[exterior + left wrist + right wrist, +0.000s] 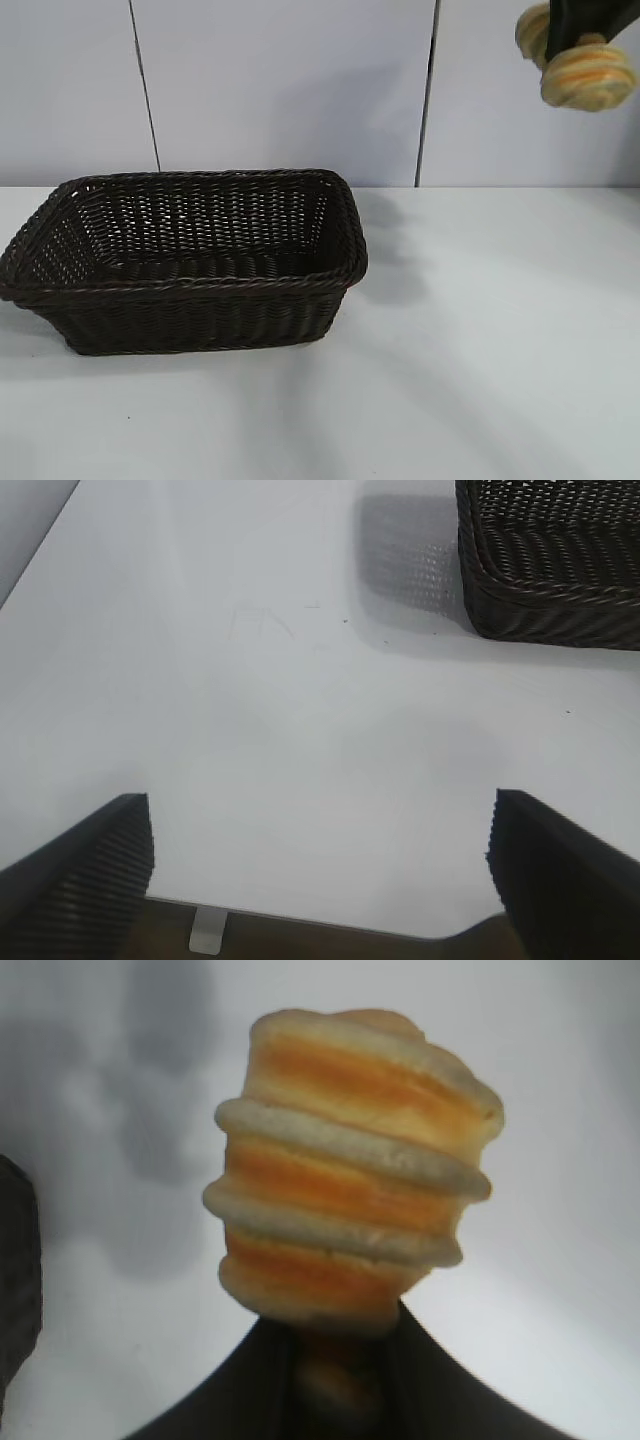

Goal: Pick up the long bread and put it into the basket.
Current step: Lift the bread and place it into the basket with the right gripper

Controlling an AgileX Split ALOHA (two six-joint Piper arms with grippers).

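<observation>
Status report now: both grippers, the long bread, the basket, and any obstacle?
Right gripper shut on long bread, high right of basket. Left gripper open, holds nothing. Basket holds nothing. No obstacle seen.

the right gripper (567, 42) covers the long bread's (588, 77) middle. the basket's (560, 590) far part is cut off by the left wrist view's edge.

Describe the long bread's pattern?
Tan-golden long bread with orange-brown crosswise stripes between pale ridges; clearest in the right wrist view.
</observation>
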